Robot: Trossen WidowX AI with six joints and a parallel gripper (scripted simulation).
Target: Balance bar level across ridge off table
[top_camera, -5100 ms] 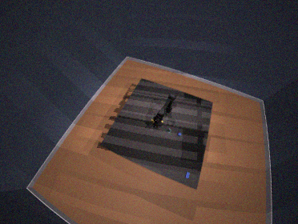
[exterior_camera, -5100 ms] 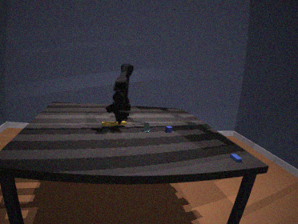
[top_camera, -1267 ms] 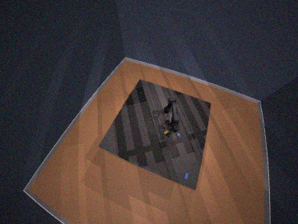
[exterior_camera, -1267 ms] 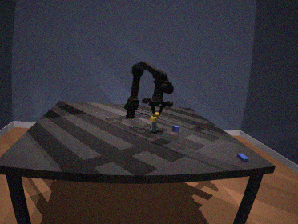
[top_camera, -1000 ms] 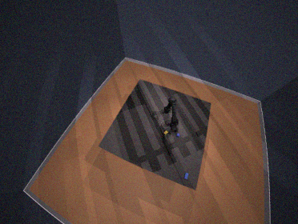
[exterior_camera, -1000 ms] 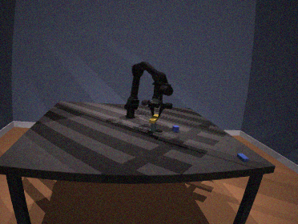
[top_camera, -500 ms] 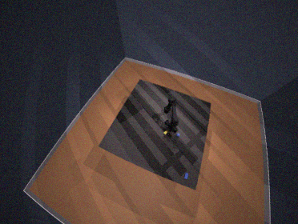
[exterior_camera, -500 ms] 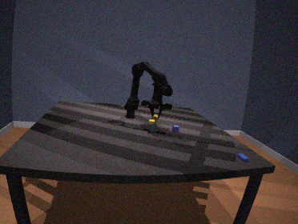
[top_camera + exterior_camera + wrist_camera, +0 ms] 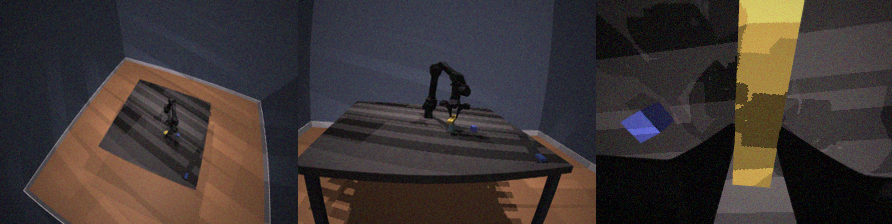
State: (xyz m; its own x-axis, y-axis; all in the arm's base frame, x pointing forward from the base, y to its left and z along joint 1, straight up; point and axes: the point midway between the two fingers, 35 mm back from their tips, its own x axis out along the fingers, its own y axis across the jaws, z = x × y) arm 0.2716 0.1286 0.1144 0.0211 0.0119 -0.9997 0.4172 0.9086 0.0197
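Observation:
The yellow bar [image 9: 166, 132] [image 9: 451, 120] [image 9: 763, 75] is held between the fingers of my gripper [image 9: 453, 116] [image 9: 756, 130], which is shut on it. In the wrist view the bar runs from the top edge down between the fingertips. In the exterior view its near end shows just above the small teal-green ridge [image 9: 452, 127] standing on the table. Whether the bar touches the ridge cannot be told. The ridge is not clearly seen in the wrist view, where the bar covers the middle.
A small blue cube [image 9: 178, 135] [image 9: 473, 129] [image 9: 641, 125] lies on the table [image 9: 120, 136] [image 9: 378, 158] close beside the ridge. A longer blue block [image 9: 186, 176] [image 9: 541, 158] lies near the table's front right corner, far from the gripper. Striped shadows cross the table.

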